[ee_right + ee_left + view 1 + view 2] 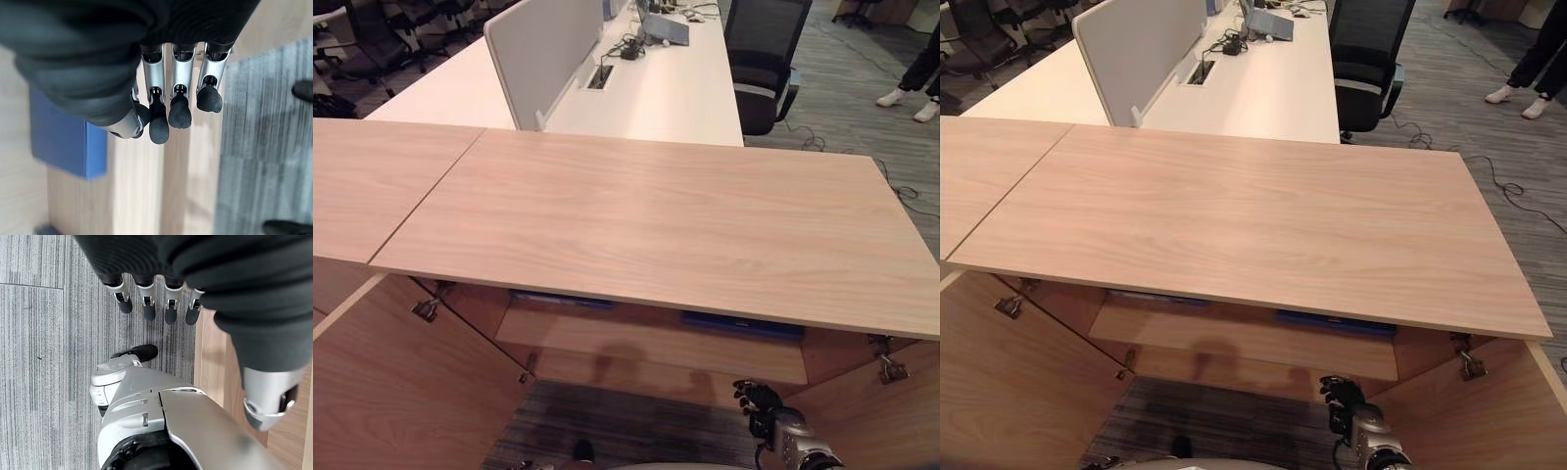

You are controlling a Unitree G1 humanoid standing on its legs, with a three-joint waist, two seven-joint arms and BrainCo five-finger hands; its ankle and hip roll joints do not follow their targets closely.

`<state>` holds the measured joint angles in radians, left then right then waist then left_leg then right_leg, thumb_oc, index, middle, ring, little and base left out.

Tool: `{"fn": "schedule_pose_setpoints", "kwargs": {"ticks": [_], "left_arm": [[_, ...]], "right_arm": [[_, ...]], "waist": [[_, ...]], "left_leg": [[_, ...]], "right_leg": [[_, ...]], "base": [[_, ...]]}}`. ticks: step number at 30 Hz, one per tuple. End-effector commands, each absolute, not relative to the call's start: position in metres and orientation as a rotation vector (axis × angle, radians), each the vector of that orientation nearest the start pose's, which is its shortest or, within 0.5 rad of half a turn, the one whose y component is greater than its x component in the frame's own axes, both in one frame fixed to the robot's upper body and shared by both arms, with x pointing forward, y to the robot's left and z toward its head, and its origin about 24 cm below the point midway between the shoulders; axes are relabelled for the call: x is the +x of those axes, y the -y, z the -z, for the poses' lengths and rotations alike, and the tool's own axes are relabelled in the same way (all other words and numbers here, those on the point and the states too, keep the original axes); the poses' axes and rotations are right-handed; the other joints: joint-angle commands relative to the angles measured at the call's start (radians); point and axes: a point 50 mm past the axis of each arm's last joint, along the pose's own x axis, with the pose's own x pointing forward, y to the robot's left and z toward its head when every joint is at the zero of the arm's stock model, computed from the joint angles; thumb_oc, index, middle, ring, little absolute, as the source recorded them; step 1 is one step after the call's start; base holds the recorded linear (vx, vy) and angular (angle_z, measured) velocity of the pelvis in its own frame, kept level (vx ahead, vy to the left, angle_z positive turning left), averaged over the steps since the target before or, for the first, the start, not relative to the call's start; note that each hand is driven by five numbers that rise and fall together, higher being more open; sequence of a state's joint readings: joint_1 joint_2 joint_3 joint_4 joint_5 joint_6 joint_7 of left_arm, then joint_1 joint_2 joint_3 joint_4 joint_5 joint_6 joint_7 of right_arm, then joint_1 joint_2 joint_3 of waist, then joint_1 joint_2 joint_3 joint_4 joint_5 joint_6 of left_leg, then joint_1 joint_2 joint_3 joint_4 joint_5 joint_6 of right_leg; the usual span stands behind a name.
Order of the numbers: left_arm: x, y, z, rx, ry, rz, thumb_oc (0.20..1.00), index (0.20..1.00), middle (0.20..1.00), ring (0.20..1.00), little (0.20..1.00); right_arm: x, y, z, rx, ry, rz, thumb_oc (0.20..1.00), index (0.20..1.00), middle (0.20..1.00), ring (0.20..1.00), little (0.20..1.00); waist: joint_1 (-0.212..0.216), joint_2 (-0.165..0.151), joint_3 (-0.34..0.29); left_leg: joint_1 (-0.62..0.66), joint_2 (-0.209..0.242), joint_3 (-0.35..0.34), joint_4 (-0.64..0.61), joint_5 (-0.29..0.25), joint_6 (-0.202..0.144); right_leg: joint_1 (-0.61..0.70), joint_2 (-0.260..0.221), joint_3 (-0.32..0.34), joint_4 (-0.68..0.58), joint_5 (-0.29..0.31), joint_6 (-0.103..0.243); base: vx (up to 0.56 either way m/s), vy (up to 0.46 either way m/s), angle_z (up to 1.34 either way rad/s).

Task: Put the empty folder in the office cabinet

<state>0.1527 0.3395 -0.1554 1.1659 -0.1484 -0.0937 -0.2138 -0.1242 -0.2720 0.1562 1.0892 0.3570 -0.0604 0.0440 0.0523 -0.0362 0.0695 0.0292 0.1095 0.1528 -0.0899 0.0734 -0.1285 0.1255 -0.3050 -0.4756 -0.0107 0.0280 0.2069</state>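
A blue folder [741, 324] lies on the shelf [646, 345] inside the wooden office cabinet [656, 215], just under its top. A second blue folder [563, 299] lies further left on the same shelf. My right hand [771, 409] hangs in front of the cabinet opening, below the shelf's right part. In the right wrist view my right hand [171, 98] is nearly closed and holds nothing, with the blue folder [63, 132] on the wood beyond it. My left hand [156, 298] is open, its straight fingers pointing down at the grey carpet.
Both cabinet doors stand open, the left door [401, 392] and the right door [876, 421]. Behind the cabinet are a white desk [656, 88] with a divider [543, 49] and a black chair [759, 59]. A person's legs [915, 78] stand at the far right.
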Motion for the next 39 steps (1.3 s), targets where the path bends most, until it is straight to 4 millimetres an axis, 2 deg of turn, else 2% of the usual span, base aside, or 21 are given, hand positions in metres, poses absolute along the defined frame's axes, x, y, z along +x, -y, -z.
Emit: {"fn": "schedule_pose_setpoints", "kwargs": {"ticks": [1,2,3,7,11,12,13,14,15,16,18,19,22,23,25,26,27,28,30,33,39], "left_arm": [[0.062,-0.258,0.155,0.135,-1.191,0.035,1.000,1.000,1.000,1.000,1.000],[0.062,-0.258,0.155,0.138,-1.190,0.034,1.000,1.000,1.000,1.000,1.000],[0.063,-0.259,0.154,0.143,-1.187,0.027,1.000,1.000,1.000,1.000,1.000],[0.071,-0.264,0.151,0.164,-1.150,-0.007,1.000,1.000,1.000,1.000,1.000],[0.082,-0.269,0.146,0.181,-1.092,-0.066,1.000,1.000,1.000,1.000,1.000],[0.093,-0.269,0.143,0.183,-1.052,-0.084,1.000,1.000,1.000,1.000,1.000],[0.118,-0.265,0.136,0.149,-0.959,-0.126,1.000,1.000,1.000,1.000,1.000],[0.127,-0.266,0.135,0.123,-0.950,-0.166,1.000,1.000,1.000,1.000,1.000],[0.128,-0.266,0.135,0.123,-0.949,-0.167,1.000,1.000,1.000,1.000,1.000],[0.137,-0.262,0.135,0.159,-0.951,-0.174,1.000,1.000,1.000,1.000,1.000],[0.129,-0.272,0.135,0.228,-0.980,-0.145,1.000,1.000,1.000,1.000,1.000],[0.151,-0.266,0.130,0.229,-0.933,-0.168,1.000,1.000,1.000,1.000,1.000],[0.160,-0.251,0.130,0.199,-0.904,-0.154,1.000,1.000,1.000,1.000,1.000],[0.160,-0.251,0.130,0.198,-0.904,-0.154,1.000,1.000,1.000,1.000,1.000],[0.141,-0.254,0.137,0.193,-0.965,-0.155,1.000,1.000,1.000,1.000,1.000],[0.138,-0.255,0.139,0.198,-0.979,-0.150,1.000,1.000,1.000,1.000,1.000],[0.138,-0.255,0.139,0.197,-0.979,-0.150,1.000,1.000,1.000,1.000,1.000],[0.134,-0.250,0.141,0.186,-0.981,-0.138,1.000,1.000,1.000,1.000,1.000],[0.129,-0.249,0.142,0.191,-0.989,-0.124,1.000,1.000,1.000,1.000,1.000],[0.115,-0.247,0.147,0.179,-1.024,-0.133,1.000,1.000,1.000,1.000,1.000],[0.103,-0.245,0.152,0.172,-1.070,-0.130,1.000,1.000,1.000,1.000,1.000]], "right_arm": [[0.208,0.227,0.106,-0.159,-0.766,-0.021,0.200,0.200,0.200,0.200,0.200],[0.207,0.225,0.107,-0.186,-0.770,-0.049,0.507,0.507,0.507,0.507,0.507],[0.206,0.223,0.108,-0.208,-0.779,-0.070,1.000,1.000,1.000,1.000,1.000],[0.202,0.212,0.112,-0.222,-0.795,-0.133,1.000,1.000,1.000,1.000,1.000],[0.204,0.204,0.114,-0.212,-0.798,-0.134,1.000,1.000,1.000,1.000,1.000],[0.205,0.203,0.113,-0.199,-0.787,-0.123,1.000,1.000,1.000,1.000,1.000],[0.202,0.198,0.116,-0.173,-0.786,-0.094,1.000,1.000,1.000,1.000,1.000],[0.197,0.194,0.120,-0.157,-0.812,-0.099,1.000,1.000,1.000,1.000,1.000],[0.198,0.193,0.120,-0.157,-0.811,-0.099,1.000,1.000,1.000,1.000,1.000],[0.193,0.191,0.124,-0.159,-0.821,-0.089,1.000,1.000,1.000,1.000,1.000],[0.186,0.196,0.127,-0.169,-0.845,-0.077,1.000,1.000,1.000,1.000,1.000],[0.184,0.194,0.128,-0.216,-0.846,-0.109,1.000,1.000,1.000,1.000,1.000],[0.179,0.202,0.130,-0.294,-0.866,-0.115,1.000,1.000,1.000,1.000,1.000],[0.179,0.202,0.130,-0.295,-0.866,-0.114,1.000,1.000,1.000,1.000,1.000],[0.183,0.230,0.122,-0.364,-0.858,-0.066,1.000,1.000,1.000,1.000,1.000],[0.179,0.232,0.124,-0.372,-0.877,-0.068,1.000,1.000,1.000,1.000,1.000],[0.179,0.232,0.124,-0.372,-0.877,-0.069,1.000,1.000,1.000,1.000,1.000],[0.170,0.238,0.128,-0.371,-0.916,-0.043,1.000,1.000,1.000,1.000,1.000],[0.163,0.241,0.131,-0.368,-0.942,-0.030,1.000,1.000,1.000,1.000,1.000],[0.159,0.245,0.133,-0.354,-0.962,-0.001,1.000,1.000,1.000,1.000,1.000],[0.152,0.241,0.137,-0.313,-0.981,0.014,1.000,1.000,1.000,1.000,1.000]], "waist": [[0.038,0.039,-0.005],[0.040,0.037,-0.004],[0.044,0.037,-0.001],[0.064,0.033,0.022],[0.083,0.031,0.050],[0.088,0.026,0.060],[0.080,0.019,0.069],[0.087,0.010,0.063],[0.086,0.010,0.065],[0.102,-0.004,0.062],[0.104,-0.001,0.061],[0.109,0.003,0.053],[0.120,0.027,0.066],[0.117,0.029,0.065],[0.082,0.052,0.089],[0.060,0.050,0.082],[0.063,0.049,0.083],[0.025,0.044,0.068],[0.025,0.046,0.068],[0.026,0.049,0.063],[0.016,0.057,0.031]], "left_leg": [[0.047,0.017,-0.032,0.003,-0.061,0.013],[0.046,0.017,-0.035,0.003,-0.061,0.014],[0.045,0.018,-0.039,0.003,-0.061,0.015],[0.045,0.026,-0.054,0.016,-0.066,0.032],[0.050,0.030,-0.062,0.037,-0.072,0.046],[0.028,0.032,-0.079,0.060,-0.070,0.049],[-0.022,0.023,-0.132,0.080,-0.053,0.054],[-0.040,0.012,-0.145,0.088,-0.047,0.053],[-0.039,0.012,-0.146,0.090,-0.048,0.052],[-0.063,0.001,-0.191,0.090,-0.035,0.039],[-0.077,0.000,-0.225,0.085,-0.013,0.024],[-0.093,0.009,-0.247,0.064,0.016,-0.010],[-0.145,0.029,-0.277,0.035,0.094,-0.068],[-0.148,0.029,-0.280,0.034,0.095,-0.068],[-0.186,0.096,-0.027,0.048,0.138,-0.060],[-0.167,0.134,0.085,0.061,0.134,-0.051],[-0.164,0.134,0.090,0.060,0.133,-0.051],[-0.108,0.186,0.238,0.114,0.094,-0.061],[-0.091,0.188,0.233,0.158,0.061,-0.063],[-0.027,0.159,0.138,0.214,-0.016,-0.076],[0.048,0.153,0.191,0.094,-0.021,-0.063]], "right_leg": [[-0.058,-0.005,0.027,0.065,0.043,0.022],[-0.060,-0.005,0.026,0.071,0.040,0.022],[-0.064,-0.005,0.025,0.082,0.038,0.021],[-0.117,-0.015,0.040,0.208,0.009,0.024],[-0.172,-0.032,0.083,0.322,0.057,0.055],[-0.171,-0.005,0.121,0.321,0.038,0.055],[-0.169,0.102,0.242,0.300,-0.079,0.040],[-0.153,0.131,0.261,0.264,-0.111,0.013],[-0.149,0.131,0.259,0.264,-0.113,0.013],[-0.108,0.148,0.216,0.212,-0.140,-0.035],[-0.087,0.162,0.204,0.176,-0.149,-0.049],[-0.071,0.173,0.172,0.123,-0.143,-0.056],[-0.024,0.177,0.100,0.037,-0.131,-0.060],[-0.023,0.178,0.097,0.033,-0.129,-0.060],[-0.019,0.136,0.011,-0.011,-0.084,-0.051],[-0.025,0.128,-0.009,-0.019,-0.078,-0.054],[-0.025,0.128,-0.005,-0.019,-0.077,-0.055],[-0.024,0.118,-0.040,-0.024,-0.082,-0.068],[-0.022,0.115,-0.049,-0.021,-0.078,-0.076],[-0.024,0.085,-0.092,-0.013,-0.044,-0.083],[-0.032,0.059,-0.171,0.010,-0.008,-0.063]], "base": [[-0.03,0.011,0.03],[-0.03,0.019,0.05],[-0.03,0.015,0.06],[-0.07,0.042,0.07],[-0.07,0.004,0.16],[-0.13,-0.101,0.13],[-0.11,-0.120,0.46],[-0.07,-0.078,1.04],[0.01,-0.183,1.52],[0.01,-0.142,1.13],[0.00,-0.229,0.76],[-0.03,-0.283,0.93],[-0.09,-0.108,0.93],[-0.27,0.016,1.31],[-0.29,0.110,1.01],[-0.15,0.068,1.25],[-0.13,-0.016,1.67],[-0.07,-0.041,1.40],[-0.10,-0.045,0.54],[-0.16,0.054,0.88],[-0.07,0.102,1.03]]}}
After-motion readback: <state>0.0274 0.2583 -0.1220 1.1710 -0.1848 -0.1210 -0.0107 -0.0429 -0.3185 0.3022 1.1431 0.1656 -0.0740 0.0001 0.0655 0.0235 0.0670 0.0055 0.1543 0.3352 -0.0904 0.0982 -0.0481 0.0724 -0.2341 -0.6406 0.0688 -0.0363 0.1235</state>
